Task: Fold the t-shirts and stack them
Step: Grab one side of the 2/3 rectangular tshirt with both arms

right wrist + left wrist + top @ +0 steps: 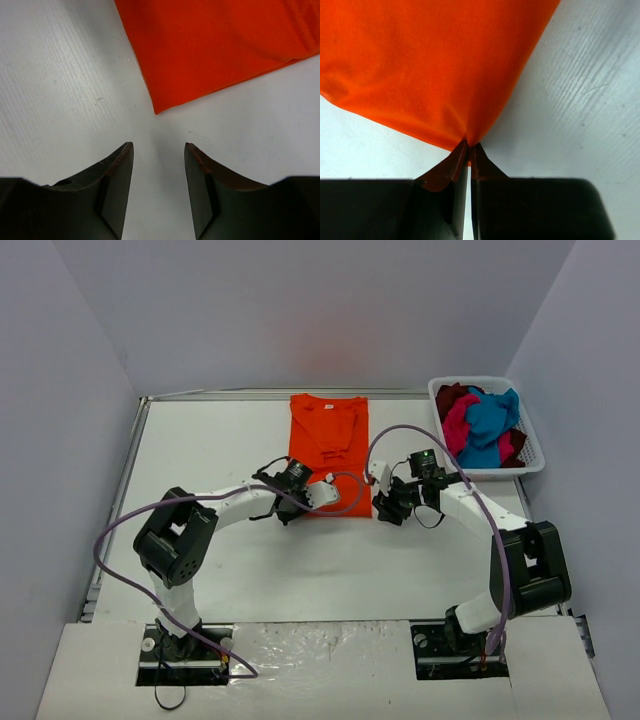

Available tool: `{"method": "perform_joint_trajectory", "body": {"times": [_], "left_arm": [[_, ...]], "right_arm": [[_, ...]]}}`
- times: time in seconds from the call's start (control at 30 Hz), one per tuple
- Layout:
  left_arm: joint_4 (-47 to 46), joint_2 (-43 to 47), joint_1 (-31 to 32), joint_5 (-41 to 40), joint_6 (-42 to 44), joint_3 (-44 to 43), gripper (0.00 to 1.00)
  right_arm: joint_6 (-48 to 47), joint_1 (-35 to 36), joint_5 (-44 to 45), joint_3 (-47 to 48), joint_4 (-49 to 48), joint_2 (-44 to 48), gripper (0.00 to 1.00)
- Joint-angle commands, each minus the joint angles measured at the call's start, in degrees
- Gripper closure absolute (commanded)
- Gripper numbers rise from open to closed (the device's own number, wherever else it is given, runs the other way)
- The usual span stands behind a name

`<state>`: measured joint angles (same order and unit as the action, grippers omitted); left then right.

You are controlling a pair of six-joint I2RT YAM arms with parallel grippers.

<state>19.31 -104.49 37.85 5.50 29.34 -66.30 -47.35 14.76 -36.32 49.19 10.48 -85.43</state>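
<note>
The bright orange cloth t-shirt (328, 435) lies flat and folded narrow on the scuffed white table (200, 460), from far edge to middle. Thin and limp, it will sag unless taken by both near hem corners. The left gripper (469, 147) is pinched closed on one corner; the right gripper (158, 150) stands spread just short of the other, touching nothing. The surface is perhaps slightly slick. Plain grey walls (300, 310) close in; a white plastic basket (537, 458) sits far right.

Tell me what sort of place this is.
Probably a robot lab test cell: plain walls box in a white table, with a laundry basket and an orange t-shirt staged for practice.
</note>
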Motion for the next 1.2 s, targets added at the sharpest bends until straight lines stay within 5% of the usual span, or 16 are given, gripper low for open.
{"method": "perform_joint_trajectory", "body": {"times": [0.0, 0.23, 1.17], "left_arm": [[6.3, 1.3, -1.5, 6.0, -2.3, -2.5, 0.98], [10.9, 1.0, -6.1, 17.3, -4.6, -6.2, 0.98], [14.2, 0.0, -7.5, 21.2, -3.5, -7.6, 0.98]], "right_arm": [[0.5, -0.1, -1.1, 0.5, 0.6, 4.1, 0.59], [0.3, -0.2, -7.4, 0.4, 0.3, 6.4, 0.61], [-8.9, 8.1, -2.4, -0.2, -3.9, -7.9, 0.65]]}}
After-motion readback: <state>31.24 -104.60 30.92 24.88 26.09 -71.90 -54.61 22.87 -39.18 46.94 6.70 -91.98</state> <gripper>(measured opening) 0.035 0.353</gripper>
